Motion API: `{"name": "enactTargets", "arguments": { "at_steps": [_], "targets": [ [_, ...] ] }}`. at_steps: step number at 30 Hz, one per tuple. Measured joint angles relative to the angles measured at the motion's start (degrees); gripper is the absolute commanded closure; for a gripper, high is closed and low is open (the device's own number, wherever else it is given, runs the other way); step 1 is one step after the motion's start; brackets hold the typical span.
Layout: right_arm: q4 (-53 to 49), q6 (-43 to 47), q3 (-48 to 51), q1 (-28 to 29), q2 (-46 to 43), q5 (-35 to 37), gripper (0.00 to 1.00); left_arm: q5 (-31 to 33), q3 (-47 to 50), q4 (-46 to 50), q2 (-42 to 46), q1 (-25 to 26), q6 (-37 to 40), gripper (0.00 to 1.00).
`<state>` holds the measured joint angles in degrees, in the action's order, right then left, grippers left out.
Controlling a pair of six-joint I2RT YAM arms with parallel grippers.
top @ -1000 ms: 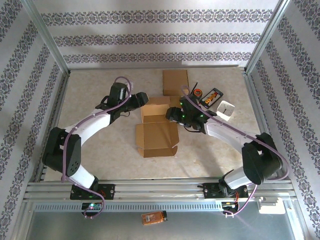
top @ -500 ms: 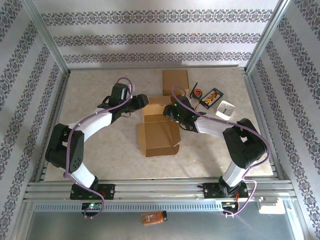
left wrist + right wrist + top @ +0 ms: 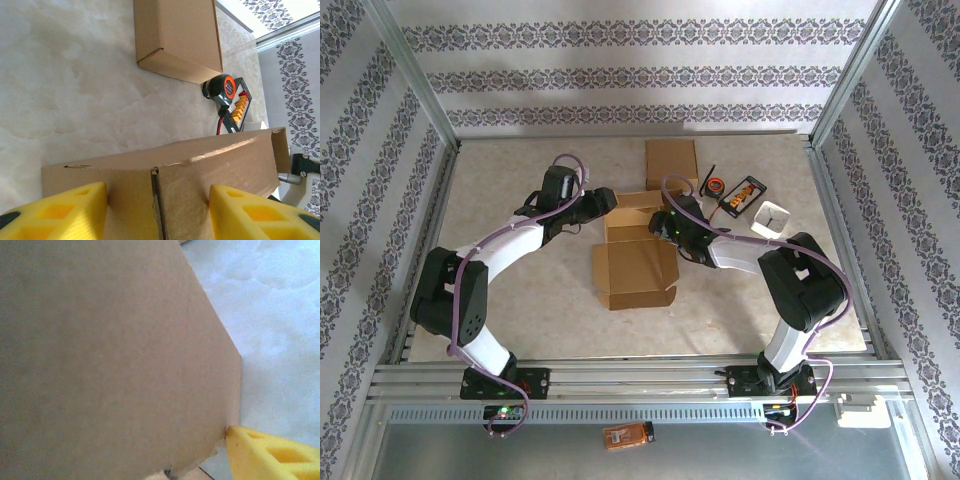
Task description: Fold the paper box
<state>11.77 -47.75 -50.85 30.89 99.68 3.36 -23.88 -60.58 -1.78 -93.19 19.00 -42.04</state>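
Note:
The paper box [image 3: 635, 262] lies unfolded in the middle of the table, a brown cardboard sheet with its rear panels partly raised. My left gripper [image 3: 605, 200] is at the box's rear left corner. In the left wrist view it [image 3: 157, 195] is open, and a raised cardboard wall [image 3: 200, 160] with a slit spans the gap between its yellow fingers [image 3: 60, 212]. My right gripper [image 3: 665, 228] is at the box's right rear flap. In the right wrist view that flap [image 3: 110, 350] hides one finger, and the other yellow fingertip [image 3: 272, 452] touches its edge, far out to the side.
A finished, closed cardboard box [image 3: 671, 163] sits at the back, also in the left wrist view [image 3: 177, 37]. To the right of it are an orange tape measure [image 3: 717, 186], a black tray of orange parts [image 3: 743, 194] and a small white holder [image 3: 772, 218]. Metal frame rails border the table.
My right gripper has moved down onto the box's right rear flap, its arm swinging in. The left gripper's jaws narrowed a little and stayed at the rear left corner.

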Motion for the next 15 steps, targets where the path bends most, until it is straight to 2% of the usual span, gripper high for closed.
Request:
{"name": "enactTargets", "arguments": {
  "at_steps": [6, 10, 15],
  "targets": [
    [2.58, -0.24, 1.66, 0.11, -0.61, -0.33, 0.28, 0.15, -0.04, -0.02, 0.0, 0.0, 0.0, 0.45],
    [2.93, -0.24, 2.58, 0.37, -1.31, 0.02, 0.28, 0.02, -0.04, -0.02, 0.0, 0.0, 0.0, 0.45],
    [6.78, -1.05, 2.6, 0.07, -0.9, -3.52, 0.28, 0.0, -0.09, -0.28, 0.0, -0.02, -0.04, 0.45]
  ]
}}
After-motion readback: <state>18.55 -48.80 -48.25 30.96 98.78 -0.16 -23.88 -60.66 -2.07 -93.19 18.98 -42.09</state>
